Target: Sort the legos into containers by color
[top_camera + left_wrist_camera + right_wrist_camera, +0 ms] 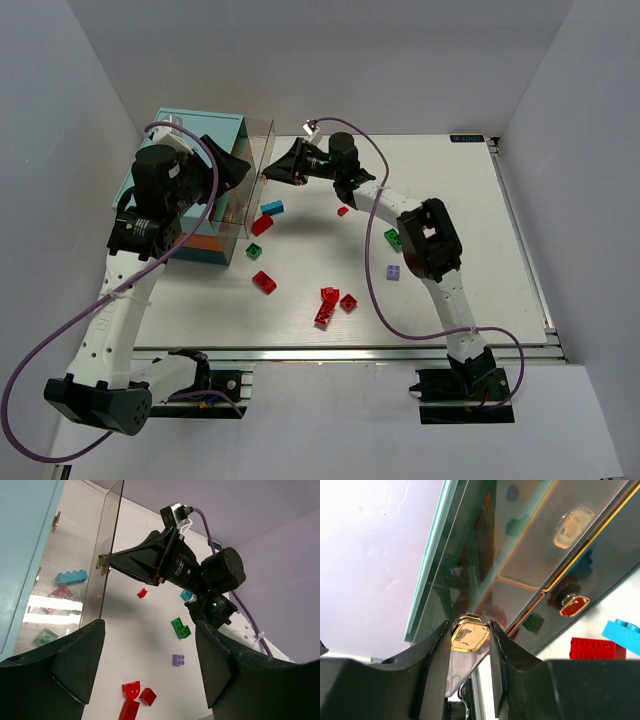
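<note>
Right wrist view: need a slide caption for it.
Right gripper pinching the gold knob of a clear drawer; red lego and blue lego beyond.

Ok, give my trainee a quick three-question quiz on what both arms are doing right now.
1. True or false: the right pincer is shut on the gold knob of the clear drawer.
2. The left pincer is: A) open, holding nothing; B) shut on a brick; C) out of view.
3. How many pale purple legos lie on the table?
Key: 1 true; 2 A; 3 one.
</note>
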Controlling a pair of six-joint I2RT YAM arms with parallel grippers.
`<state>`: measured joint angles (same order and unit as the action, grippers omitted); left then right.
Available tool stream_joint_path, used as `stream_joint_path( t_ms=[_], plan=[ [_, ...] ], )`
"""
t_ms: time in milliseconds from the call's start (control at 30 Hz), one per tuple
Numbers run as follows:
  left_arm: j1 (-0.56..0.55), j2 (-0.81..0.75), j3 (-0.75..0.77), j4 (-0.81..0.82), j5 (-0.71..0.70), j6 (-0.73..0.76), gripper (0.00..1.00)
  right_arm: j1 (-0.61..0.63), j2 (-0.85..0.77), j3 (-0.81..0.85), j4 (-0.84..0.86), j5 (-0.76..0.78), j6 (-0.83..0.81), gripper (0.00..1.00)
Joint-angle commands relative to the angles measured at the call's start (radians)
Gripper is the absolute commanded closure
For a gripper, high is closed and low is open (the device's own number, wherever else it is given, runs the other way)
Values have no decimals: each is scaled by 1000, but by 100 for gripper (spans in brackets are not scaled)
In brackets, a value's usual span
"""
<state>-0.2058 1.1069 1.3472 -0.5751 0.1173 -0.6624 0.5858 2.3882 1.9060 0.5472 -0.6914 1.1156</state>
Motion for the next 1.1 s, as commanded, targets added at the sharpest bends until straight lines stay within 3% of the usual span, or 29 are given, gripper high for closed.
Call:
stream_joint_path(
  t_ms=[0,67,333,367,467,567,733,767,800,833,933,967,1033,1067],
  plan=[
    [-3,-18,-11,27,42,10,18,-73,-53,-21,-4,27,-89,86],
    [-3,-9,-2,17,74,17,19,-79,-49,-12,0,-6,-99,72],
    [-12,59,44,-58,237,49,28,-104,-98,-70,0,-117,-145,39],
    [-12,67,43,-72,249,50,29,-109,-121,-84,0,-126,-158,28],
    [-32,91,47,-94,289,76,30,-129,-168,-136,-24,-181,-209,12],
    [-59,116,78,-110,298,105,32,-165,-236,-185,-87,-249,-316,11],
    [-145,197,110,-144,309,135,39,-250,-436,-271,-468,-296,-828,14],
    [-168,226,106,-141,294,136,40,-259,-463,-304,-534,-286,-1025,18],
    [-191,241,105,-141,282,139,41,-280,-492,-327,-597,-258,-1107,22],
    [-240,279,115,-149,250,148,44,-297,-542,-376,-669,-247,-1229,35],
    [-326,353,156,-180,185,170,48,-357,-648,-470,-701,-221,-1309,56],
    [-343,410,200,-216,136,191,48,-366,-668,-495,-707,-214,-1335,70],
    [-389,473,256,-259,75,214,50,-406,-724,-547,-727,-220,-1375,81],
    [-402,502,315,-303,50,248,52,-412,-738,-555,-780,-232,-1410,80]
  ],
)
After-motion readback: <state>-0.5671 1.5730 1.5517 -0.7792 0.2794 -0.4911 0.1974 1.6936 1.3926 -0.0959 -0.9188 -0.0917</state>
